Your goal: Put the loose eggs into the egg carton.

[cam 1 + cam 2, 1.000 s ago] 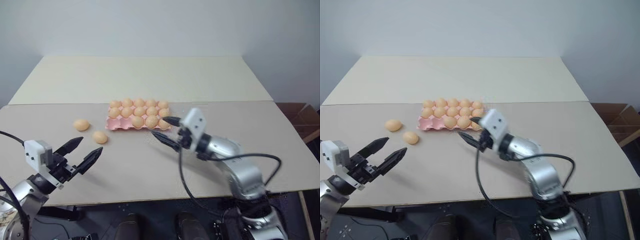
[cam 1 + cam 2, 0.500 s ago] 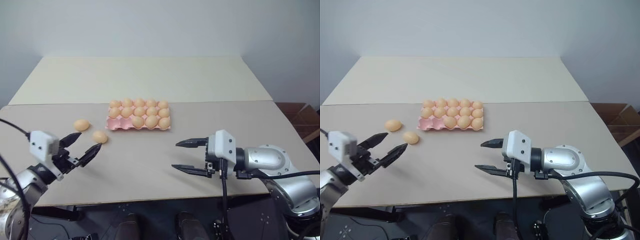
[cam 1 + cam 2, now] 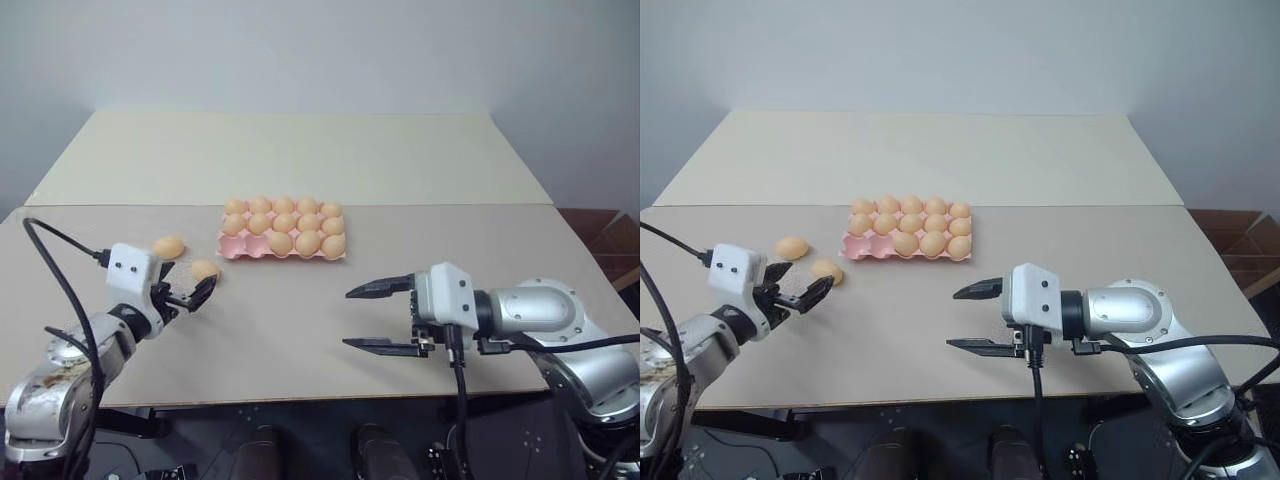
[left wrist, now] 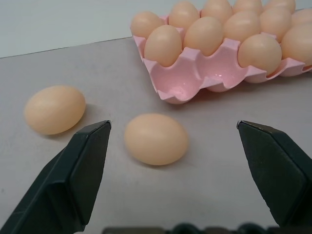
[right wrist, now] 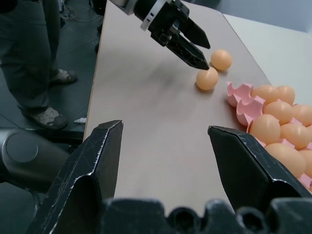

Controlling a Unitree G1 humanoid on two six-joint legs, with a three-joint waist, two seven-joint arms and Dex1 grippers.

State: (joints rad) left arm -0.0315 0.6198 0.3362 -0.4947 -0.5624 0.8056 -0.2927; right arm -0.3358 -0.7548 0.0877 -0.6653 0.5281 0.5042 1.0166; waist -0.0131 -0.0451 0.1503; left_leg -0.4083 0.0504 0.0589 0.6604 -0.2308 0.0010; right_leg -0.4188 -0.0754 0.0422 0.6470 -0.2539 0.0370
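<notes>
Two smooth light orange-tan loose eggs lie on the beige table [image 3: 300, 330] near its left edge, just off the left end of the flat pink moulded egg carton [image 3: 232, 251], whose near-left cup looks vacant in the left wrist view. The nearer loose egg [image 4: 156, 138] sits directly ahead of the left gripper [image 3: 185, 295], framed between its two black fingers, which stand spread wide and hold nothing. That egg's long axis runs roughly across the gap between the fingers, so closing would probably pinch it end to end. The farther loose egg [image 4: 54, 109] lies beyond it toward the left edge, outside the gap, just past one fingertip.

The right gripper [image 3: 380, 318] hangs above the near edge at the table's right half, well apart from both eggs, fingers parted and empty. The left arm is plainly the nearer one; a short reach forward and down looks enough to bracket the nearer egg
</notes>
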